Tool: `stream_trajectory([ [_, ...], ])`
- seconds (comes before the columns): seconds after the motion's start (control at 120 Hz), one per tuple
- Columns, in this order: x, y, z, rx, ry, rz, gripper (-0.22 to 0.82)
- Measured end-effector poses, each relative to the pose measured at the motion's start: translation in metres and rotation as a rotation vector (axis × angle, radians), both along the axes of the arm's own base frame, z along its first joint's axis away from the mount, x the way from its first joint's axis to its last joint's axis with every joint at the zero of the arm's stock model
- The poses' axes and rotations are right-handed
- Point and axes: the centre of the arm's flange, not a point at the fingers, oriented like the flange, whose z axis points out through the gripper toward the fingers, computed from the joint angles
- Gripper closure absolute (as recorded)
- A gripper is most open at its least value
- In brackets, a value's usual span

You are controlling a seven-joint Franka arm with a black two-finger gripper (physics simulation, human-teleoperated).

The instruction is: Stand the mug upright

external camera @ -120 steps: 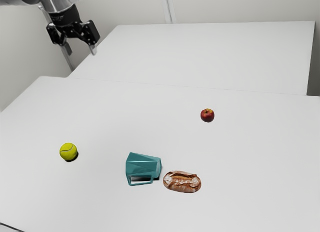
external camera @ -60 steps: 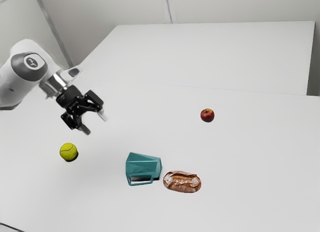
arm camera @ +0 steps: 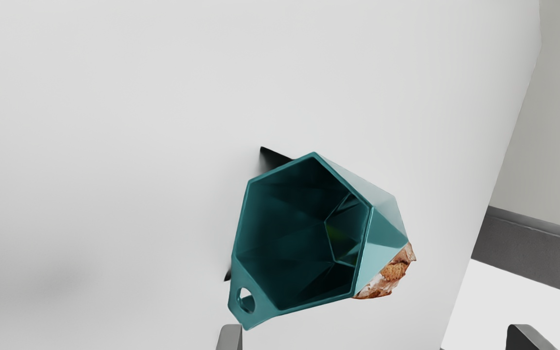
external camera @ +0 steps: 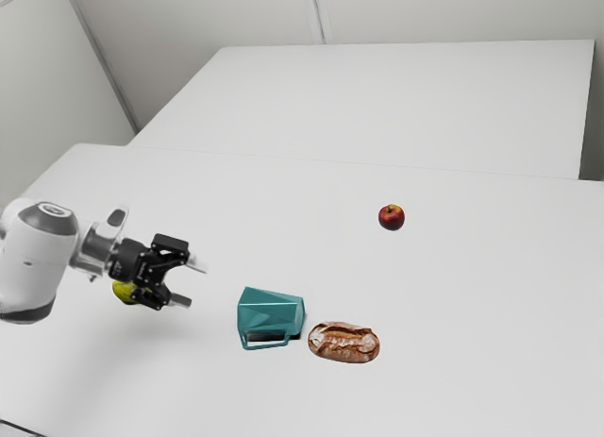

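Wrist view: yep, wide-open, empty blocky grey fingers (arm camera: 230, 338) are being faced mouth-first by the sideways-lying teal faceted mug (arm camera: 299, 233).

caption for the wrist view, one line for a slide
Open gripper facing the mouth of a faceted teal mug on its side, crusty brown bread loaf partly behind

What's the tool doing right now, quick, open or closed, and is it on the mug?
Tool: open, holding nothing, fingers apart, facing the open mouth of the teal faceted mug without touching it.
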Motion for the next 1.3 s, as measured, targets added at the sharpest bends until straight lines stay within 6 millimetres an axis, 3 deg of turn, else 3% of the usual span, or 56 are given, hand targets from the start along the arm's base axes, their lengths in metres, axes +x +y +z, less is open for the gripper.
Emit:
stream_trajectory([
  [0.325,-0.004,-0.029,-0.033,-0.051,-0.097,0.017,0.01],
  [0.733,-0.001,-0.067,-0.039,-0.028,-0.196,-0.095,0.01],
  [1.3,0.002,-0.096,-0.042,-0.008,-0.259,-0.142,0.02],
])
